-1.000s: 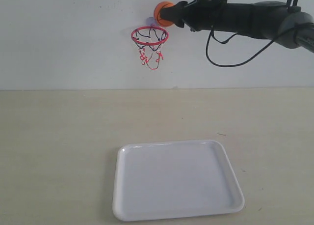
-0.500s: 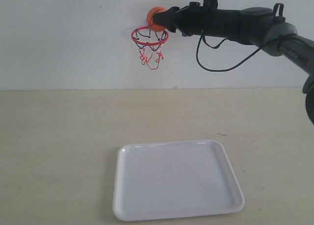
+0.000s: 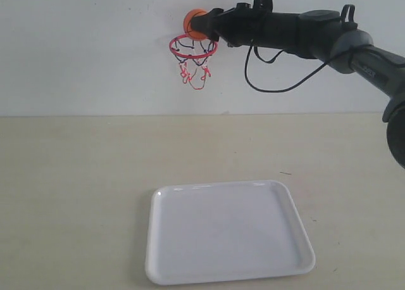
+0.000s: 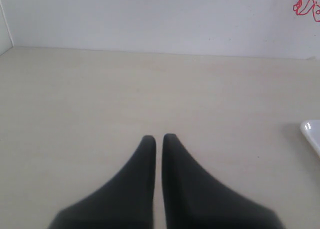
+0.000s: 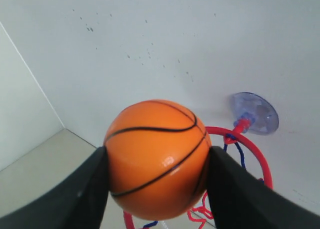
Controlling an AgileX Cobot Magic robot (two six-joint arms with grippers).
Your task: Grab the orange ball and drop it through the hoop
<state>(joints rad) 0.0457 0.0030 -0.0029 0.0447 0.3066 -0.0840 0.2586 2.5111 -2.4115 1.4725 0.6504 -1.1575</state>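
The orange ball [image 3: 194, 23] [image 5: 156, 158], with thin black seams, is clamped between the two black fingers of my right gripper [image 3: 201, 25] [image 5: 157, 179]. It hangs just above the red ring of the hoop [image 3: 193, 48] [image 5: 250, 154], which is fixed to the white wall by a purplish suction cup [image 5: 254, 112]. The string net [image 3: 193, 69] dangles below the ring. My left gripper [image 4: 159, 137] is low over the table with its fingers nearly touching and nothing between them; it is out of the exterior view.
A white rectangular tray [image 3: 166, 239] lies on the beige table below and in front of the hoop; its corner [image 4: 312, 134] shows in the left wrist view. The right arm [image 3: 316, 33] stretches across the wall with a loose black cable [image 3: 278, 87].
My right arm has carried the ball leftwards, from right of the ring to directly over it. The left gripper has not moved.
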